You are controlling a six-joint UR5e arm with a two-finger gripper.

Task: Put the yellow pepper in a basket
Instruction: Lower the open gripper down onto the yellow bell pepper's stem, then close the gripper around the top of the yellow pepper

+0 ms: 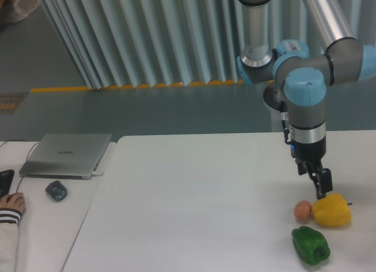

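The yellow pepper (332, 211) lies on the white table (194, 195) near its right edge, glossy and lobed, with a small stem pointing right. My gripper (321, 188) points straight down at the pepper's upper left side. It is open and holds nothing. Its fingers (324, 181) are dark and seen almost edge-on; I cannot tell whether the tips touch the pepper. No basket is in view.
A small orange-pink ball (302, 210) touches the yellow pepper's left side. A green pepper (311, 245) lies just in front of both. On the left stand a closed laptop (66, 155), a mouse (56, 190) and a person's hand (10, 202).
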